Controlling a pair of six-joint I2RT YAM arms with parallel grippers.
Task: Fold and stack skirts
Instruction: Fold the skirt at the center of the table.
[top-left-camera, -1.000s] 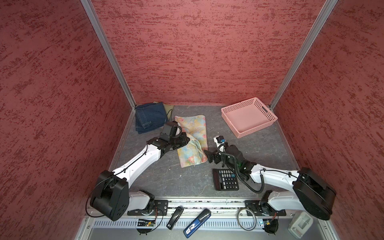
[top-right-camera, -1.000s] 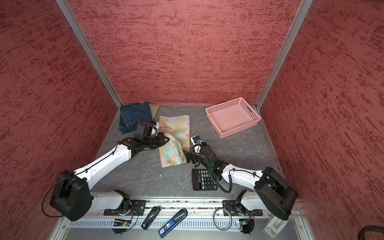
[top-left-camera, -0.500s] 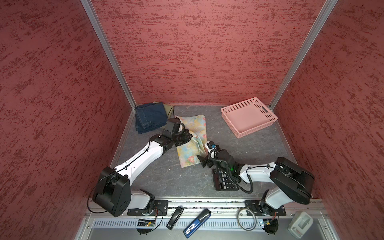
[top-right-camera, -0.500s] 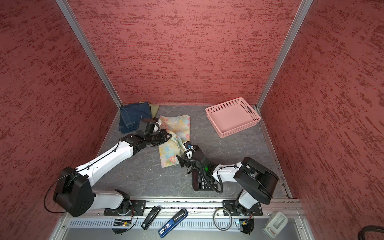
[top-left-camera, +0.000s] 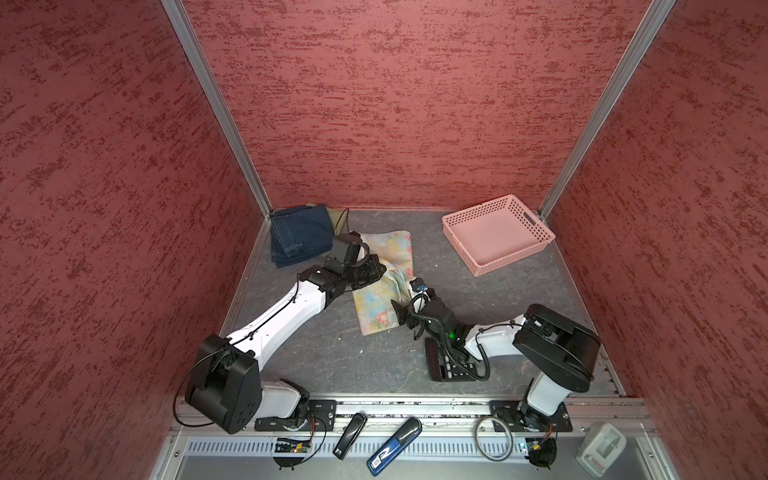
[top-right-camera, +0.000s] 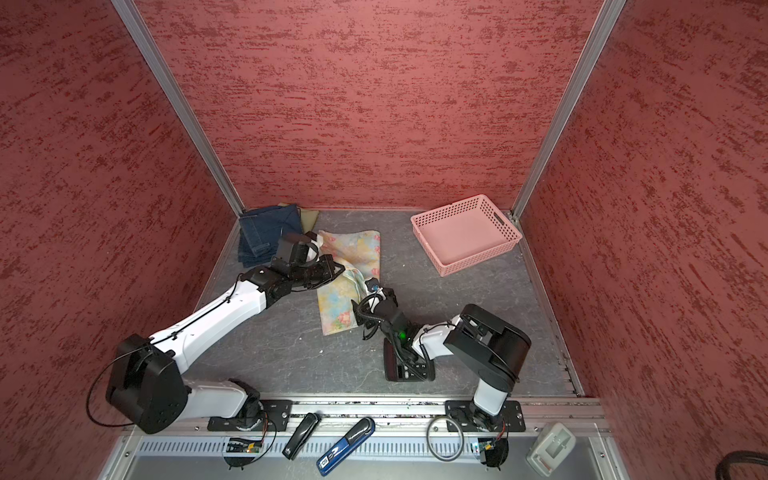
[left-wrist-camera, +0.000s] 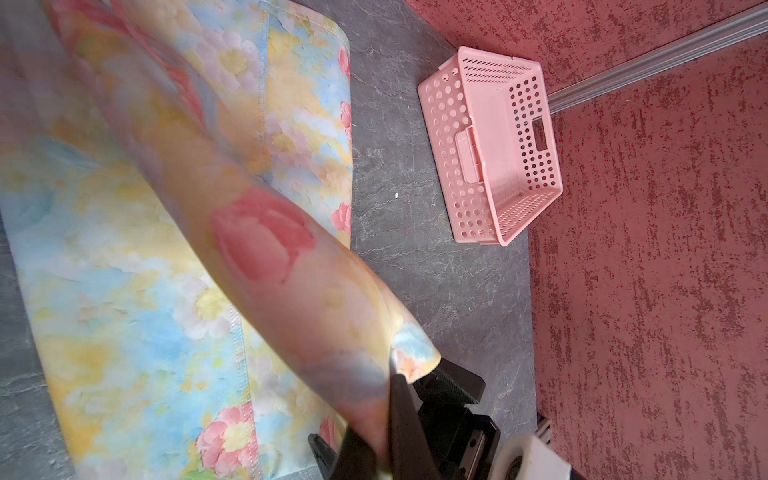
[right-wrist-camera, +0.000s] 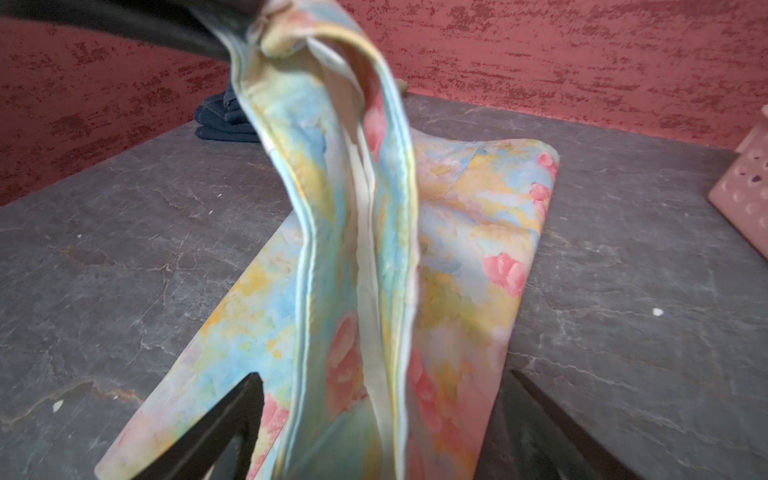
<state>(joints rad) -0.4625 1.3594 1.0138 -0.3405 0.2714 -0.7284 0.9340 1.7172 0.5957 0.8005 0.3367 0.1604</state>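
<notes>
In the far left corner the folded denim skirt (top-left-camera: 299, 237) lies with the green skirt (top-left-camera: 338, 217) peeking out behind it, beside them the left claw (top-left-camera: 380, 271) pinches a lifted edge of the flowered skirt (top-left-camera: 374, 305) spread in the middle, the right claw (right-wrist-camera: 386, 419) stands wide astride that raised fold, and the pink basket (top-left-camera: 515, 257) sits far right.

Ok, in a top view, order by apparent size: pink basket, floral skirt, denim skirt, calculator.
1. pink basket and floral skirt, about alike (skirt partly hidden)
2. denim skirt
3. calculator, partly covered
</notes>
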